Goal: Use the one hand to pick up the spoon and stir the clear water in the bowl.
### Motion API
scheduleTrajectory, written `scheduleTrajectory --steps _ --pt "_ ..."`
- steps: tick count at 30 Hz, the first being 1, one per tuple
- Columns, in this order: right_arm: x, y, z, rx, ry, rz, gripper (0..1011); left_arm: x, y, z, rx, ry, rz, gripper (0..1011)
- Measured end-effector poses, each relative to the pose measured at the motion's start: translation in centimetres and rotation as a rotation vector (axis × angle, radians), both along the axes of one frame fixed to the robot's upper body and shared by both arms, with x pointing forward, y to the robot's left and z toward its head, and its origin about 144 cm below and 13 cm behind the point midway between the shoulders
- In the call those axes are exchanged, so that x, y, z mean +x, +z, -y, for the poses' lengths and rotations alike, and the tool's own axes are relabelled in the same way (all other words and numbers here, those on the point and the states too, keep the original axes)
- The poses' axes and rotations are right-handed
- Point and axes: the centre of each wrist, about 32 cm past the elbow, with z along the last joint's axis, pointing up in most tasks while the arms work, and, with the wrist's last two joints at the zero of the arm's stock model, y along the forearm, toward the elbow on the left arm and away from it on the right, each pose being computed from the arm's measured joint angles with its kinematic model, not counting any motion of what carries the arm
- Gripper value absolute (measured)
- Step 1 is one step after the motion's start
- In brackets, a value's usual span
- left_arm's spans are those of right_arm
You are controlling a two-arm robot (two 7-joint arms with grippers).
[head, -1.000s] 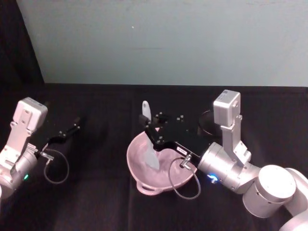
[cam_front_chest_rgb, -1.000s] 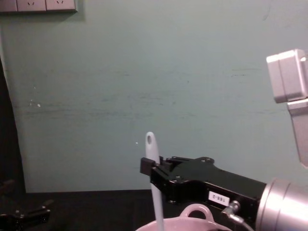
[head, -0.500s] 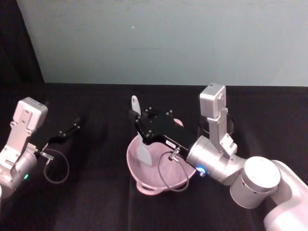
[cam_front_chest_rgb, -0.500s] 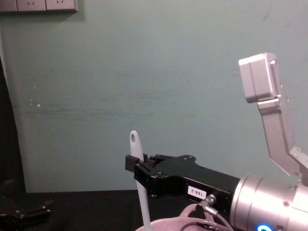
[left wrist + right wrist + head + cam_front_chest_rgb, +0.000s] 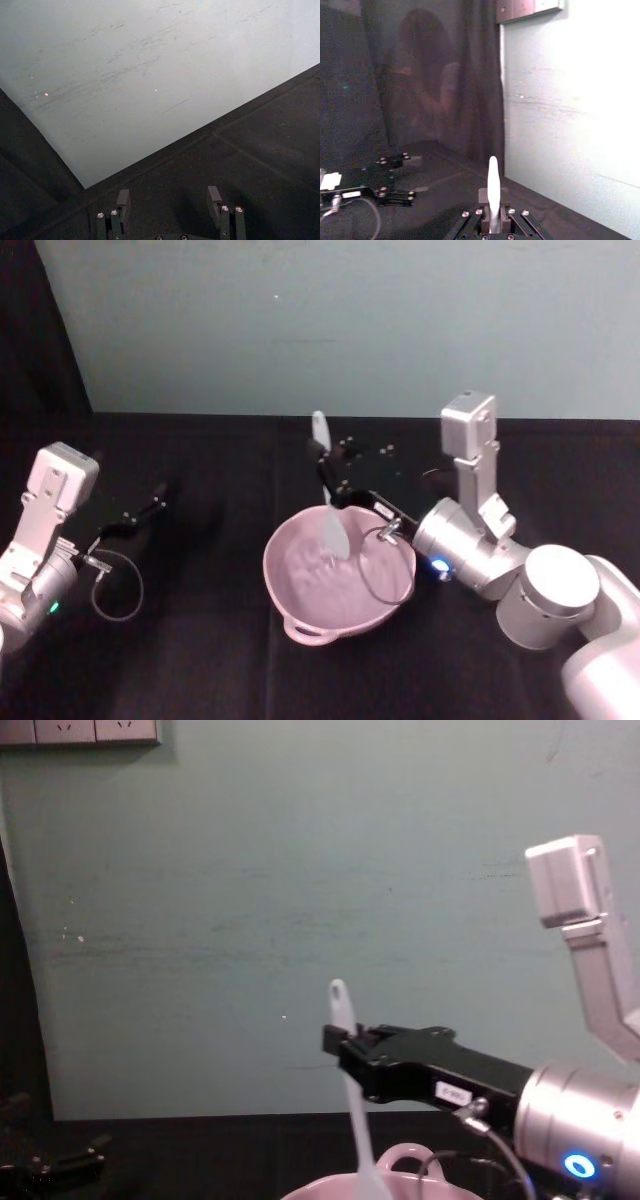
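Observation:
The pale pink bowl (image 5: 283,590) sits mid-table on black cloth, water inside, its loop handle (image 5: 309,632) at the near rim. The white spoon (image 5: 331,525) stands nearly upright with its blade dipped in at the far side; its holed handle tip (image 5: 339,990) points up. My right gripper (image 5: 328,464) is shut on the spoon's handle, reaching in from the right above the bowl's far rim (image 5: 325,1188). In the right wrist view the spoon (image 5: 493,185) rises from between the pads. My left gripper (image 5: 150,508) is parked at the left, open, with nothing between its fingers (image 5: 214,195).
Black cloth covers the table up to a pale green wall (image 5: 330,330). A looped cable (image 5: 118,590) hangs by the left wrist, and another cable (image 5: 375,585) droops from the right wrist over the bowl. Dark curtains (image 5: 420,90) stand at the left.
My right gripper has swept the spoon from the bowl's left side across to about its middle, with the blade staying in the water. The left arm has not moved.

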Motion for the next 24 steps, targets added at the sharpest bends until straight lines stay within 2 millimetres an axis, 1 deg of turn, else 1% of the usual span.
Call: scheduleTrajectory --steps 6,13,19,21,24 --pt "-0.2 0.1 1.2 0.001 -0.022 0.002 120 0.0 0.0 0.0 0.000 0.000 0.000 1005" --pt "-1.0 0.1 1.9 0.002 -0.024 0.002 120 0.0 0.0 0.0 0.000 0.000 0.000 1005" --pt "-2.0 0.2 1.9 0.001 -0.004 0.008 120 0.0 0.0 0.0 0.000 0.000 0.000 1005" --pt "-2.6 0.2 1.5 -0.001 0.020 0.010 120 0.0 0.0 0.0 0.000 0.000 0.000 1005" --pt "-3.1 0.2 1.1 -0.003 0.043 0.008 120 0.0 0.0 0.0 0.000 0.000 0.000 1005"
